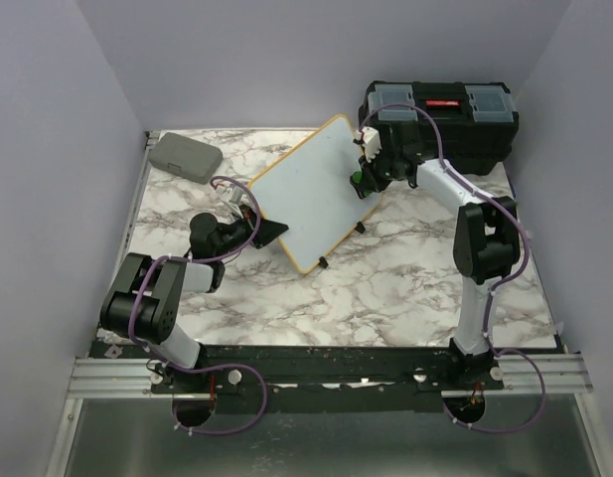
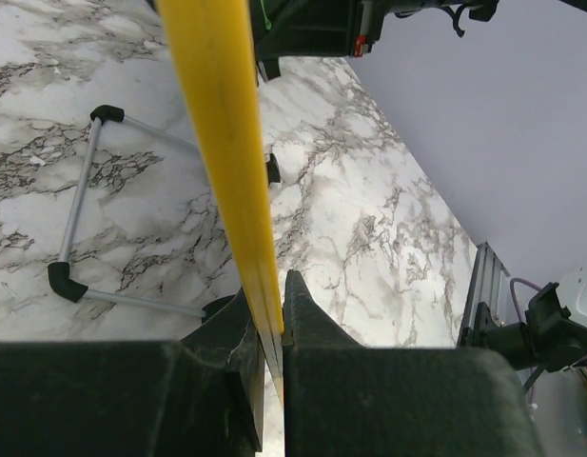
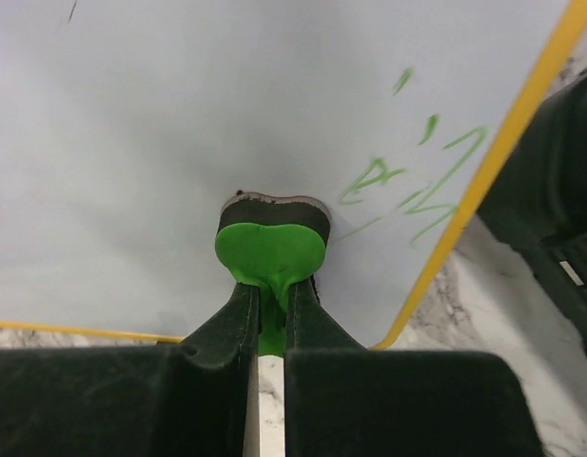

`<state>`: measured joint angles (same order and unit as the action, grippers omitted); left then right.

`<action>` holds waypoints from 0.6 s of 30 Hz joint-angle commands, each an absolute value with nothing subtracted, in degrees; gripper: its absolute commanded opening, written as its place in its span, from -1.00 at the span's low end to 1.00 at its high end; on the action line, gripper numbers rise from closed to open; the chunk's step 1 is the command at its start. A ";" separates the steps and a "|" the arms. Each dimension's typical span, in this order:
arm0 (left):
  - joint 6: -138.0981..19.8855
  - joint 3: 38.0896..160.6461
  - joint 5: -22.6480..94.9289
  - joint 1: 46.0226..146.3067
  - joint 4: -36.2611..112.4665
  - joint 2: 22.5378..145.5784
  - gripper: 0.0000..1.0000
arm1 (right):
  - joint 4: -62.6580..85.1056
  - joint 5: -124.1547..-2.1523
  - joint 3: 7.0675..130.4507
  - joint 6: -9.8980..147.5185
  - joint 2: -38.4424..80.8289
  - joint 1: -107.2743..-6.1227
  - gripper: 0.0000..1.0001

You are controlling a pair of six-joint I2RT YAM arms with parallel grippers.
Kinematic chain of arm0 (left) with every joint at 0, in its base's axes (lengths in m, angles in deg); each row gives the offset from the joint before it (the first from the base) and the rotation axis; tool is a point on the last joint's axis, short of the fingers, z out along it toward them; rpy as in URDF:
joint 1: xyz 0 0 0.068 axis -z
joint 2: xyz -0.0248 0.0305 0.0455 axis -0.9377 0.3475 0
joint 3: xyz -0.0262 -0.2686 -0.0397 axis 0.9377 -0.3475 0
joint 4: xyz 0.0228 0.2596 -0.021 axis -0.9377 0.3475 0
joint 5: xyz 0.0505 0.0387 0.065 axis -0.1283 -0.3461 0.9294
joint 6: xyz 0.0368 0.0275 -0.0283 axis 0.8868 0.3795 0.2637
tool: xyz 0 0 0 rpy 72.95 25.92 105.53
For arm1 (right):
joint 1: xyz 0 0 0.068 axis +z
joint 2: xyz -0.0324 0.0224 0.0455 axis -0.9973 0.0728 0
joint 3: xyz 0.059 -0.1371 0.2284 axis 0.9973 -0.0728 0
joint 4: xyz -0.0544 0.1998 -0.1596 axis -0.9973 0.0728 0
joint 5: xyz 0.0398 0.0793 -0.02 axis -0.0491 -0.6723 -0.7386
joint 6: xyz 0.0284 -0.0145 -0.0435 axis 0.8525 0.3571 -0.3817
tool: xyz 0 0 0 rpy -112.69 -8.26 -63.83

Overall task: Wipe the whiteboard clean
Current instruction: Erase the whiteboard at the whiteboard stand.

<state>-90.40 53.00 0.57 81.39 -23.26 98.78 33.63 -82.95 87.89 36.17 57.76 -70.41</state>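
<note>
The whiteboard [image 1: 306,194], white with a thin yellow frame, stands tilted in the middle of the marble table. My left gripper [image 1: 269,232] is shut on its lower left frame edge; the yellow frame [image 2: 226,152] runs between its fingers. My right gripper [image 1: 362,182] is shut on a green eraser [image 3: 270,249] whose dark pad presses against the board face [image 3: 131,143]. Faint green handwriting [image 3: 412,181] lies just right of the eraser, near the board's right corner.
A black toolbox [image 1: 440,119] stands at the back right, close behind my right arm. A flat grey case [image 1: 185,156] lies at the back left. The board's wire stand with black feet [image 2: 79,228] rests on the marble behind it.
</note>
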 commanded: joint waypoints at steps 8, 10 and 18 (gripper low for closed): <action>-89.01 53.55 -9.39 82.85 -23.84 98.61 -1.00 | 29.89 -81.73 89.97 43.61 59.51 -69.57 -0.99; -89.01 53.59 -9.47 82.85 -23.79 98.62 -1.00 | 28.35 -80.20 92.79 46.12 60.41 -69.57 -0.99; -89.05 53.46 -9.56 82.85 -23.86 98.45 -1.00 | 25.05 -75.82 99.72 56.06 64.09 -69.61 -0.99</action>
